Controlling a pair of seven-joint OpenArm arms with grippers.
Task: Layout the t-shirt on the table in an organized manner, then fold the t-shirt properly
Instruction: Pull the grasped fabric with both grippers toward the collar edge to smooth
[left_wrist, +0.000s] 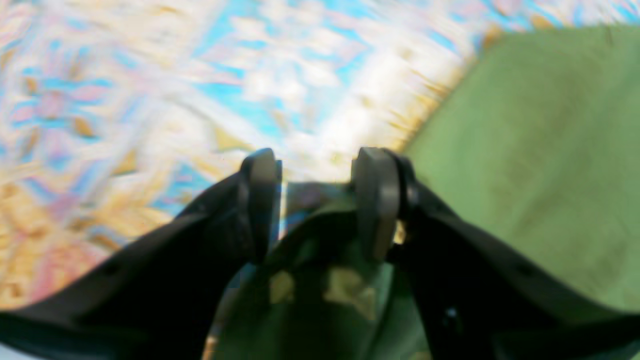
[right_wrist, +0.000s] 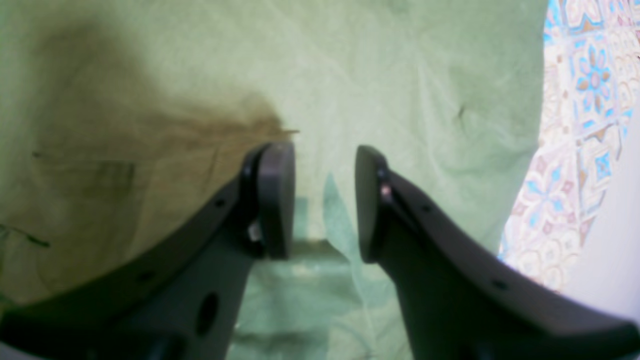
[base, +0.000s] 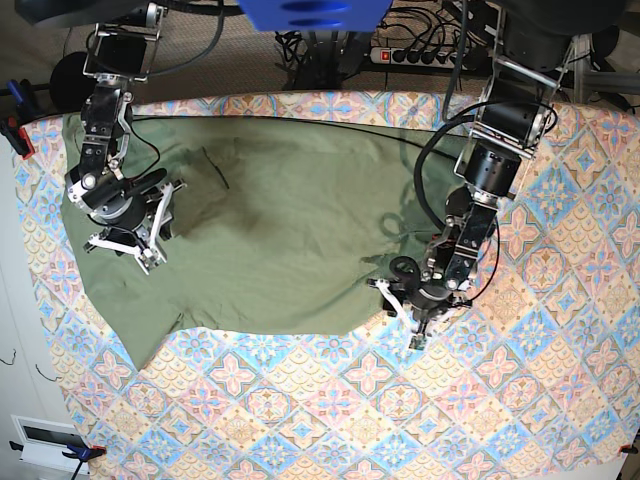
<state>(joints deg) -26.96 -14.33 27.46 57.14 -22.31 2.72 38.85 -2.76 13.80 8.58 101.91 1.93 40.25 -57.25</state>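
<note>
T-shirt (base: 280, 240) lies spread on table (base: 520, 400), pincers open above it.

Base: overhead, looking down on the whole desk (base: 560, 400) and both arms.
Left wrist: close and blurred, apparently at the t-shirt (left_wrist: 540, 165) edge.
Right wrist: close over cloth.
Shared: shirt, desk.

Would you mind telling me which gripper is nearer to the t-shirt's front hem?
Left. The left gripper sits at the corner of the t-shirt, right at the front hem. The right gripper hangs over the shirt's other side, well back from the hem.
</note>
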